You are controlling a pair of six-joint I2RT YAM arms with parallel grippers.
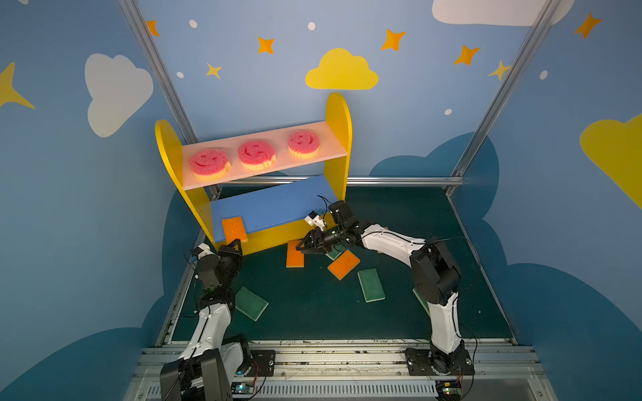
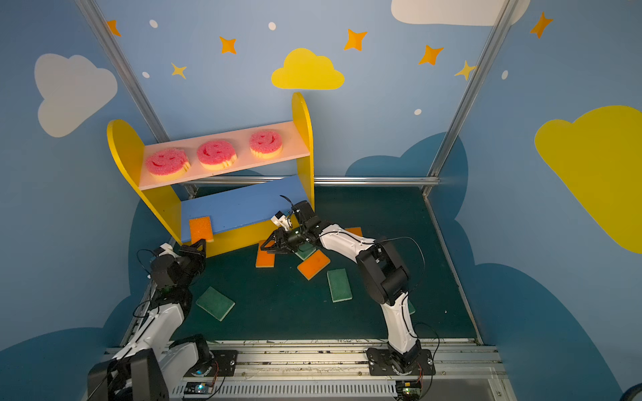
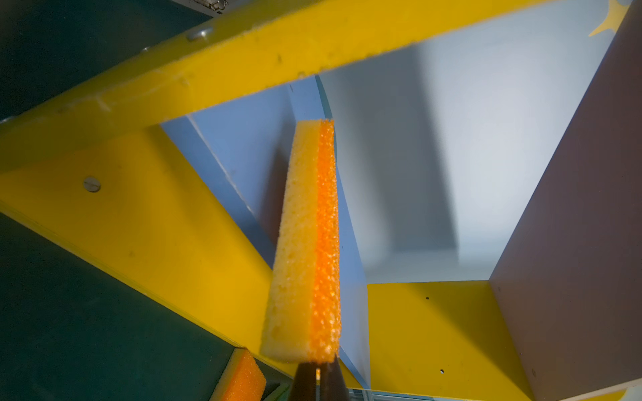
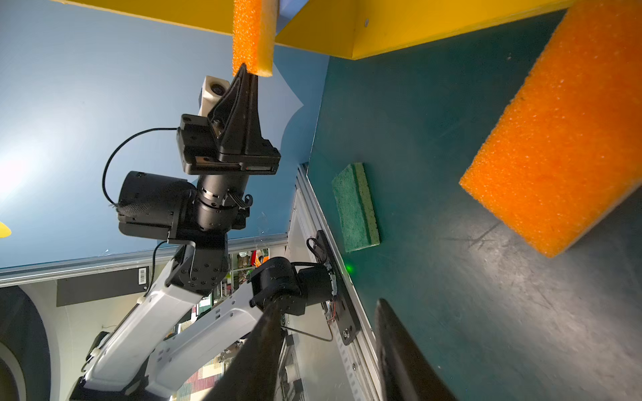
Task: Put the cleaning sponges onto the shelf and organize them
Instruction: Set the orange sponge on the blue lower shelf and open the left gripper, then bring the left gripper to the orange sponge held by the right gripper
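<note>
**A:** What is on the shelf [image 1: 338,132]?

**B:** 3 round pink smiley sponges [image 1: 256,153], yellow underneath, lie face up in a row along the pink upper board [image 1: 333,140]. 1 orange sponge [image 1: 234,227], orange side up, overhangs the front left of the blue lower board [image 1: 278,205]. Its near end is pinched in the jaws of the left gripper [image 1: 236,242].

**A:** And the tabletop [image 1: 312,312]?

**B:** 3 orange rectangles [image 1: 343,264] and 4 green rectangles [image 1: 371,284] lie scattered in front of the shelf, some partly hidden.

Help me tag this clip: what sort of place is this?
Likely a robot test cell styled as a nursery: cloud-and-star walls, aluminium posts, robot arms on a rail.
</note>
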